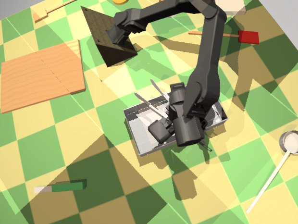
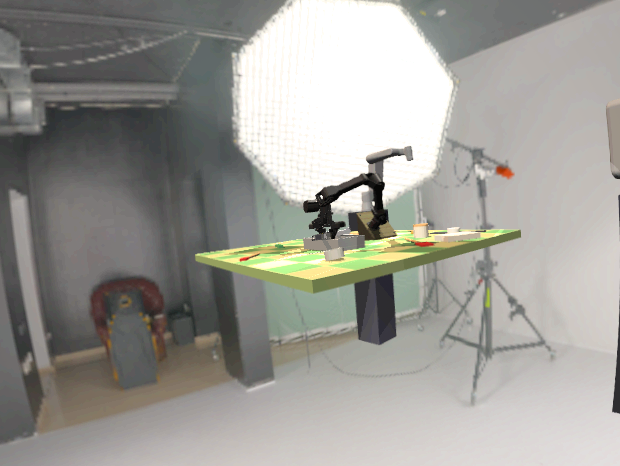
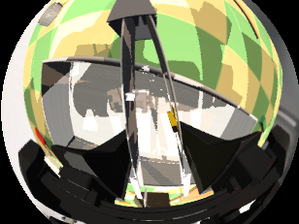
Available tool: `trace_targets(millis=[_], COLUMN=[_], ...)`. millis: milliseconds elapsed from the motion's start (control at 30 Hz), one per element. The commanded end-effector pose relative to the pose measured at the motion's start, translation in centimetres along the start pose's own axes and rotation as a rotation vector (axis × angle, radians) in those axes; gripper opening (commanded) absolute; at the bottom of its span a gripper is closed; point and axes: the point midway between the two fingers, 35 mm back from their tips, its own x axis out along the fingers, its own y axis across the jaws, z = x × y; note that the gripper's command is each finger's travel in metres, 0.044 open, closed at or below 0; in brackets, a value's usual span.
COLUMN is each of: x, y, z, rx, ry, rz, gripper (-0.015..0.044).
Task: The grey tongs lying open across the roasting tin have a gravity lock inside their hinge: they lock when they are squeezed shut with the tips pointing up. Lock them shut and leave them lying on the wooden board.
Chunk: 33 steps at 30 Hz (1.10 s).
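Note:
The grey tongs lie across the roasting tin, their two tips past its upper-left rim and their hinge end past the opposite rim in the top view. Their arms stand partly apart. My gripper is down at the tin, part closed, with one finger against the outer side of each tongs arm, squeezing them. In the top view the wrist hides the fingers. Whether the tongs touch the tin is hidden. The wooden board lies to the left with nothing on it.
A dark wedge-shaped block stands between the board and the arm's upper links. A red-ended spatula lies at the upper right, a white-handled ladle at the lower right, and a green-handled tool at the lower left.

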Motion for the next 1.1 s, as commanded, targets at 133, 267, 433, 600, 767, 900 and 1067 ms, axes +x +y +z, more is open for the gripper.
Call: trace_targets(millis=[133,267,433,600,767,900,1067], x=[0.00,0.00,0.00,0.00,0.00,0.00,0.00], y=[0.03,0.03,0.03,0.03,0.03,0.03,0.03], z=[0.01,0.01,0.01,0.01,0.01,0.01,0.01], rx=[-0.001,-0.001,-0.001,-0.001,-0.001,-0.001,-0.001], ry=[0.000,0.000,0.000,0.000,0.000,0.000,0.000], rz=[0.002,0.002,0.002,0.002,0.002,0.002,0.002], gripper=[0.0167,0.0141,0.0107,0.0074,0.0041,0.0014,-0.0117])
